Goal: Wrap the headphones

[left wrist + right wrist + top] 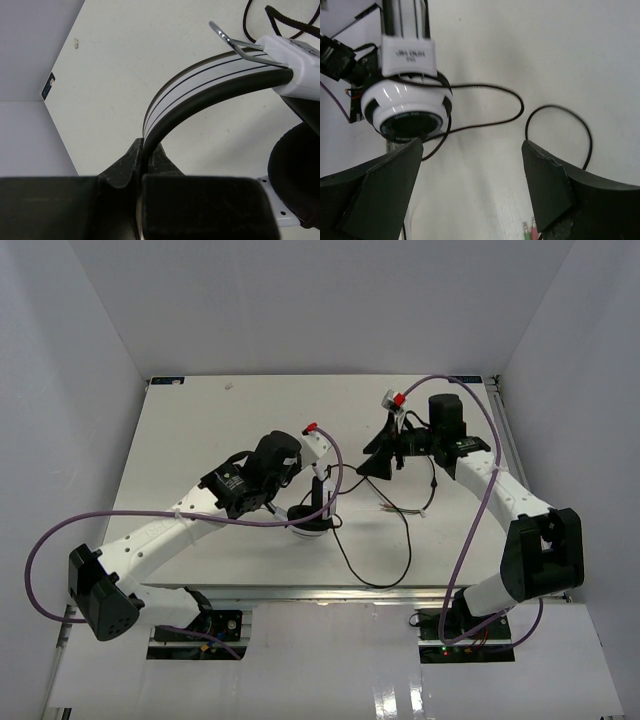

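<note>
Holding the headphones mid-table, left gripper clenched on the headband; right gripper released above the cord. I should pinch the cord near the ear cup first.

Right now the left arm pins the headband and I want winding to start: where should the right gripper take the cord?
Probably the free loop of the cord lying flat on the table. Come straight down from above with the open right gripper, jaws across the strand: that arc lies apart from other strands, with bare table either side.
</note>
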Motion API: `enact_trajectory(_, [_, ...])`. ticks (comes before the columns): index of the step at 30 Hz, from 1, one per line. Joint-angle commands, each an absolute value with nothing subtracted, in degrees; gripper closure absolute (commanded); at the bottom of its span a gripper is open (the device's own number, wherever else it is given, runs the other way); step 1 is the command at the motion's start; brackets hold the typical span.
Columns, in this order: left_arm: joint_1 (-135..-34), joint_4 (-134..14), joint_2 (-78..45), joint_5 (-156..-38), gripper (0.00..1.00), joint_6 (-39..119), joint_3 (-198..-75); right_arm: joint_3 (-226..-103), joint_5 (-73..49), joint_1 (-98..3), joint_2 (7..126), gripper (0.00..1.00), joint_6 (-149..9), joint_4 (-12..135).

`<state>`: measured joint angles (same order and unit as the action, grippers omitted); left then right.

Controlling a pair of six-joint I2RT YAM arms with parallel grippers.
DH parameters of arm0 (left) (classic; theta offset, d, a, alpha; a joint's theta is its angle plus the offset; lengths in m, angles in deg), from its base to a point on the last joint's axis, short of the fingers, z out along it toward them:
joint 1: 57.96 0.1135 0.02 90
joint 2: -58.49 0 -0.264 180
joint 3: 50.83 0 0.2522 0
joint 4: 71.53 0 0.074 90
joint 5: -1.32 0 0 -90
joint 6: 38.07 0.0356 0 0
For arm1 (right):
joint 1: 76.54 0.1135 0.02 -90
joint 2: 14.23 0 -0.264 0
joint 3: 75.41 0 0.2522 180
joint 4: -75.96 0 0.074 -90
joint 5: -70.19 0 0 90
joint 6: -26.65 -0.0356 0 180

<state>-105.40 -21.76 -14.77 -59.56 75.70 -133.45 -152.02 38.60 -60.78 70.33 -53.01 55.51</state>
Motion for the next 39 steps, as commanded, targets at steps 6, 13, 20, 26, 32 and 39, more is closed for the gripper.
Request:
enact_trajectory(6, [-105.6,-23.94,-10.44,-58.04,1.0,68.56,-136.95,-132.92,39.5,-58.89,63.4,0.17,-69.43,64.45])
enact_trajectory(13, [-105.63,-23.67,-11.11,-59.19,1.0,65.17,-137.64,-129.93,35.56,-49.89,53.14,0.02,-51.31,56.87])
enact_trajectory(20, [-105.63,-23.61,-11.71,-60.61,1.0,62.46,-139.29,-130.72,23.62,-43.86,54.39,0.0,-48.04,55.33])
enact_trajectory(26, [-105.6,-23.45,-10.43,-61.08,1.0,60.87,-138.86,-131.67,17.22,-42.37,54.98,0.15,-47.23,54.41])
enact_trajectory(32, [-105.64,-23.5,-10.54,-61.83,1.0,59.46,-138.94,-132.31,17.97,-41.43,56.54,0.43,-47.74,54.38])
enact_trajectory(39, [-105.51,-23.63,-10.54,-61.77,1.0,58.39,-138.09,-136.11,19.39,-41.34,58.66,0.79,-46.6,50.14])
